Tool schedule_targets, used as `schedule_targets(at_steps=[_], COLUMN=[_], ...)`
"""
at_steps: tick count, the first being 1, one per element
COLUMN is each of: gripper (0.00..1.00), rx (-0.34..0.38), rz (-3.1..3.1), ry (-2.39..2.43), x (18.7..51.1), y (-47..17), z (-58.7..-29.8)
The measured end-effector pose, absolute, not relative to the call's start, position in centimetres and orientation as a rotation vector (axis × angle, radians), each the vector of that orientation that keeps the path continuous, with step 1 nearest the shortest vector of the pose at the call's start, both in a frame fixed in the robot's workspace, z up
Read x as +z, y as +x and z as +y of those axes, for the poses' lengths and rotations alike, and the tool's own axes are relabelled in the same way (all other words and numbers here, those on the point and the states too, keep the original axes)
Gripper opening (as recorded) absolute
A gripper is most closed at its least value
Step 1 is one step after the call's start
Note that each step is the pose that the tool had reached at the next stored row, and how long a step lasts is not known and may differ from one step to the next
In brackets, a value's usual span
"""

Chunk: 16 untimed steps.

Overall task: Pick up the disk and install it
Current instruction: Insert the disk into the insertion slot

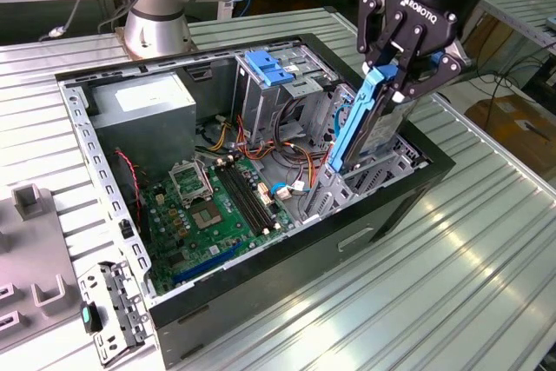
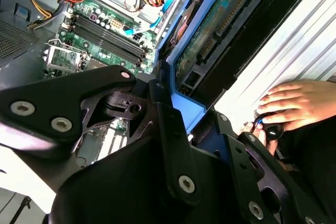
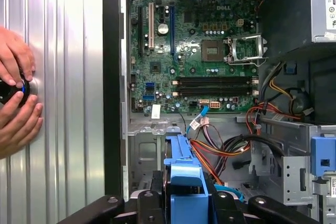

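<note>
The disk is a flat metal drive with blue side rails, standing on edge and slightly tilted. Its lower end is down in the drive bay at the exterior view's right end of the open computer case. My gripper is shut on the disk's upper end from above. The second wrist view shows the disk's green circuit board between the black fingers. In the first wrist view the blue rail sits in my gripper.
Inside the case lie a green motherboard, a grey power-supply box, a metal cage with a blue latch and loose coloured cables. A person's hands rest on the ribbed table beside the case. The arm's base stands behind.
</note>
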<state>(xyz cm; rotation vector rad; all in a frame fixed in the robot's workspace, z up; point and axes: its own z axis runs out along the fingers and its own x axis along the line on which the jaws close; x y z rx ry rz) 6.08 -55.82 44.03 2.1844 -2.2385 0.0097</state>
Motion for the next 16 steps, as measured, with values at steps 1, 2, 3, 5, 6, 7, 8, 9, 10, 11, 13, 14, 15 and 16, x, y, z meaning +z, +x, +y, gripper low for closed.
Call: schedule_targets(at_steps=[1,2,3,5,6,7,8,9,10,11,13,14,15,16], gripper=[0.37,0.37,0.37,0.37,0.37,0.37,0.37,0.37,0.37,0.37,0.37,0.37,0.37,0.37], rx=[0.009,0.009,0.009,0.009,0.009,0.009,0.009,0.009,0.010,0.010,0.009,0.009,0.009,0.009], rz=[-2.242,-2.243,-2.243,-2.243,-2.243,-2.243,-2.243,-2.243,-2.243,-2.243,-2.243,-2.243,-2.243,-2.243], ry=[2.181,2.179,2.179,2.179,2.179,2.179,2.179,2.179,2.179,2.179,2.179,2.179,2.179,2.179], x=[44.03,43.99,43.91,43.71,43.59,43.44,43.31,43.24,43.18,43.13,43.08,43.08,43.08,43.08], y=[6.09,6.10,6.11,6.11,6.11,6.11,6.10,6.11,6.10,6.10,6.10,6.10,6.11,6.11], z=[-55.82,-55.82,-55.82,-55.82,-55.82,-55.82,-55.82,-55.82,-55.82,-55.82,-55.83,-55.82,-55.82,-55.82])
